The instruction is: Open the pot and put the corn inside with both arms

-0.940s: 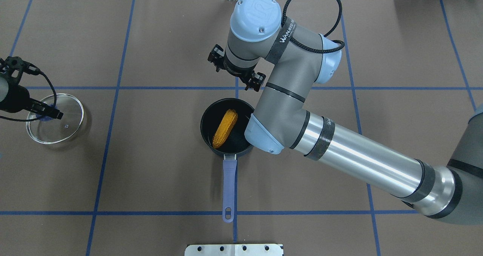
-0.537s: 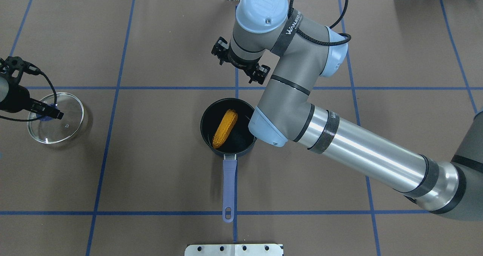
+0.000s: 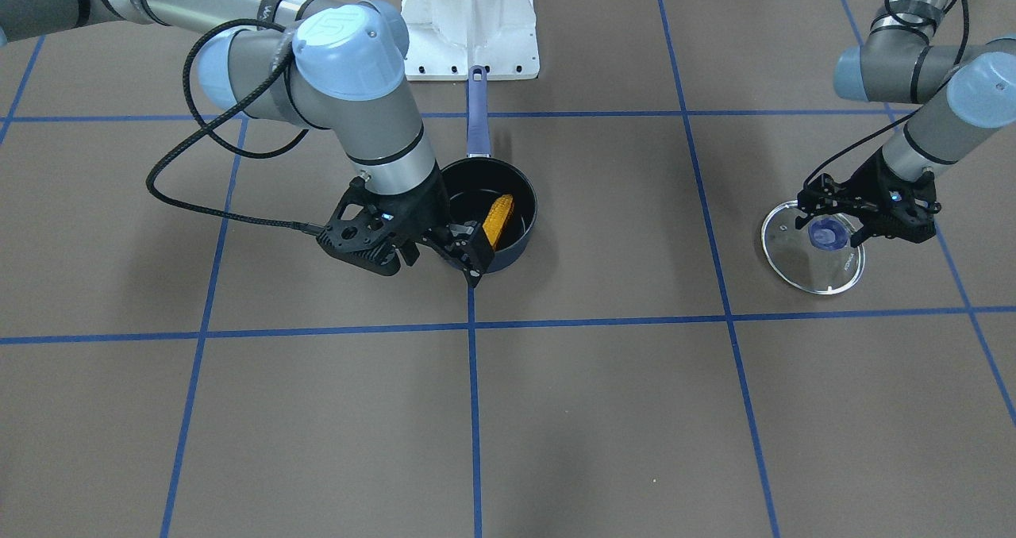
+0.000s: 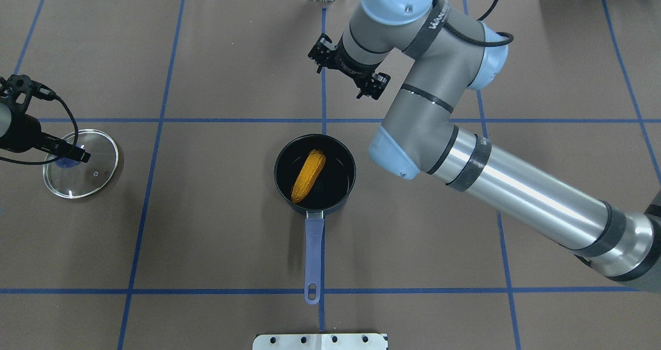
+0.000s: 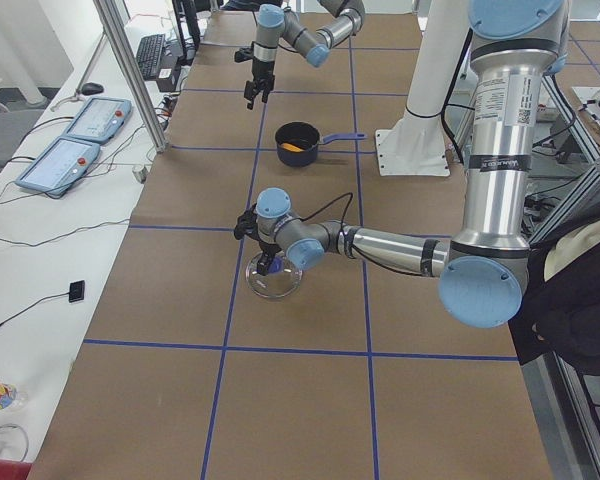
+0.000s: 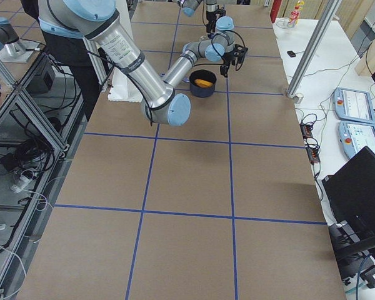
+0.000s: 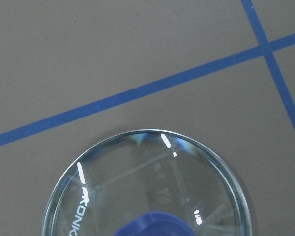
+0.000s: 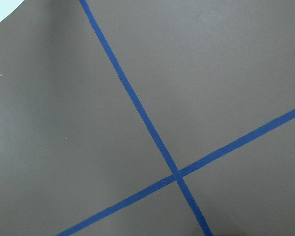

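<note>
The dark navy pot (image 4: 281, 156) stands open at the table's middle, its periwinkle handle (image 4: 313, 252) pointing toward the robot's base. The corn (image 4: 308, 175) lies inside it and also shows in the front view (image 3: 498, 217). My right gripper (image 3: 442, 259) is open and empty, raised just beyond the pot's far side. The glass lid (image 4: 95, 177) lies far left on the table. My left gripper (image 3: 830, 231) is opening over the lid's blue knob (image 3: 829, 237). The left wrist view shows the lid (image 7: 113, 167) resting on the table.
The white base plate (image 4: 320, 341) sits at the table's near edge behind the pot handle. Blue tape lines (image 8: 137, 105) grid the brown table. A side bench with tablets (image 5: 60, 165) runs along the table's far edge.
My right arm has pulled back from over the pot, up and to the right, uncovering the whole pot. The lid has sunk and shifted slightly right as my left gripper opens.
</note>
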You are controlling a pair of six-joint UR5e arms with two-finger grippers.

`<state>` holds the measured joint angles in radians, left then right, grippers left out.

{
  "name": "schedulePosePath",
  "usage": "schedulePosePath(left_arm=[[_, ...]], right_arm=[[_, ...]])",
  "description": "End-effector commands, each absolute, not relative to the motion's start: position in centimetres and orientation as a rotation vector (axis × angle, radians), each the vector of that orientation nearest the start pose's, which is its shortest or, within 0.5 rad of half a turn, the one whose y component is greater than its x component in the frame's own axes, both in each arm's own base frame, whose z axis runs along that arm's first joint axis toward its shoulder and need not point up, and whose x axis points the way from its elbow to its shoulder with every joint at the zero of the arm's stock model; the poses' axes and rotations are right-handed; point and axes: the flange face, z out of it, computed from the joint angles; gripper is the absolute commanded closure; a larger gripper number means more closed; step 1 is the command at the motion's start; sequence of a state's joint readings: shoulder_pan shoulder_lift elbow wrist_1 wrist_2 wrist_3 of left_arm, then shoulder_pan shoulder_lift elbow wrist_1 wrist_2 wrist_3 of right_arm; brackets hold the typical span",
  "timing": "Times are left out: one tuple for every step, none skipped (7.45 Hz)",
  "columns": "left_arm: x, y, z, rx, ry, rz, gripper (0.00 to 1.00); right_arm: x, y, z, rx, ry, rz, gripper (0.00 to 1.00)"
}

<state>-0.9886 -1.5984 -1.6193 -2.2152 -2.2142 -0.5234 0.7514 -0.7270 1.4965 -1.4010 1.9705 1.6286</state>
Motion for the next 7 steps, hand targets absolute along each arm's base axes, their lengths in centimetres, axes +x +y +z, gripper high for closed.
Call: schedulePosePath(left_arm=[[17.4,-50.1,53.7,0.257,0.981,0.236,0.03],[14.1,-50.9,54.2,0.276,0.978,0.249,0.03],[10.5,-51.8,55.1,0.292,0.947,0.291,0.03],[6.5,-52.4,56.0,0.310,0.909,0.333,0.03],[3.3,-53.1,57.0,0.308,0.875,0.367,0.03],[0.1,-54.0,58.0,0.314,0.849,0.401,0.03],[-2.4,-54.1,59.6,0.320,0.835,0.415,0.03]], right_arm=[[-37.5,-61.3,20.7,-0.017,-0.994,0.474,0.00],[-31.8,-63.3,25.3,0.023,-0.972,0.376,0.00],[-25.7,-64.5,30.6,0.021,-0.960,0.318,0.00],[-20.4,-64.7,35.5,0.030,-0.956,0.249,0.00],[-15.7,-64.2,40.3,0.041,-0.937,0.216,0.00],[-11.8,-63.9,44.0,0.071,-0.906,0.178,0.00],[-7.1,-63.5,48.7,0.095,-0.872,0.137,0.00]])
